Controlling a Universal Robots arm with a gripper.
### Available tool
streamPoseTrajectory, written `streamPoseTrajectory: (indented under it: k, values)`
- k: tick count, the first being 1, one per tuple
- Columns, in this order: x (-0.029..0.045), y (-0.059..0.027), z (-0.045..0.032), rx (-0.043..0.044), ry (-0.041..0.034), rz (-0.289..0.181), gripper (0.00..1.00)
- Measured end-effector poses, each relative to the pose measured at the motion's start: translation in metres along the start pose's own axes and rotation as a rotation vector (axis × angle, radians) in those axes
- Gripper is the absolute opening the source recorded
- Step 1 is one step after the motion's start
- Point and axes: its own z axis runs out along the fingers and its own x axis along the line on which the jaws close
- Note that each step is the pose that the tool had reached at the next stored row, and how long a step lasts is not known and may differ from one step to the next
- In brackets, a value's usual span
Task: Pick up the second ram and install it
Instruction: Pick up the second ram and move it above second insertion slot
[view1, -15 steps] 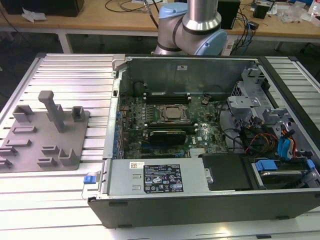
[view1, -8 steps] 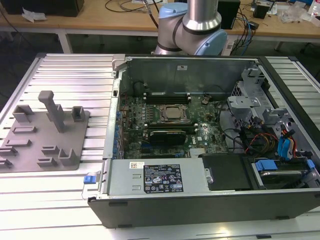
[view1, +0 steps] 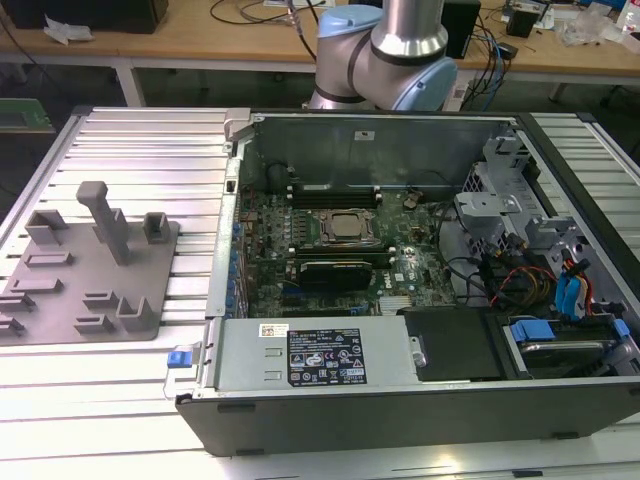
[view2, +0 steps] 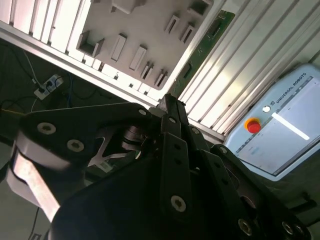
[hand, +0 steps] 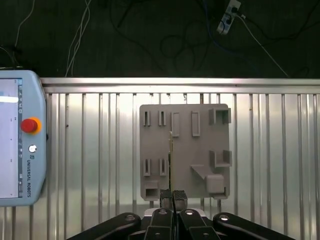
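First wrist view and second wrist view both show one claw (hand: 173, 193) (view2: 170, 101) with its two fingers pinched narrow on the middle of one long, thin board, the second ram (hand: 171, 150) (view2: 200, 55). In the first wrist view the stick is seen edge-on as a thin line reaching out from the fingertips. In the second wrist view its green face and dark chips run slantwise away from the claw.

Behind the held stick lies one grey fixture tray (hand: 200, 150) (view2: 135, 25) (view1: 90, 275), flat on the ribbed metal table (hand: 275, 150) (view2: 235, 85) (view1: 150, 160). The stick is lifted clear of it. In the first wrist view the tray carries four short narrow slots in two pairs and two longer slots. In the exterior view one tall post (view1: 105, 215) stands on it.

One teach pendant (hand: 15, 140) (view2: 285, 125) with one red button (hand: 30, 125) (view2: 253, 125) rests on the table, well apart from the tray.

In the exterior view, one open computer case (view1: 400, 400) sits on the table at the tray's side, toward the exterior view's right. Inside are one CPU socket (view1: 345, 228) and one black expansion card (view1: 345, 270) just beside it. The robot arm (view1: 385, 50) rises behind the case. One power strip (hand: 227, 20) lies on the floor beyond the table edge.
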Motion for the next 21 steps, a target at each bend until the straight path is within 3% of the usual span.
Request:
streamPoseTrajectory:
  k: [5, 9, 21]
  values:
    - [0.0, -0.0247, 0.0026, -0.0038, -0.0001, 0.0, 0.09]
    - [0.0, -0.0529, 0.0043, -0.0077, -0.0002, 0.001, 0.09]
    - [0.0001, -0.1102, 0.0058, -0.014, -0.0001, 0.001, 0.09]
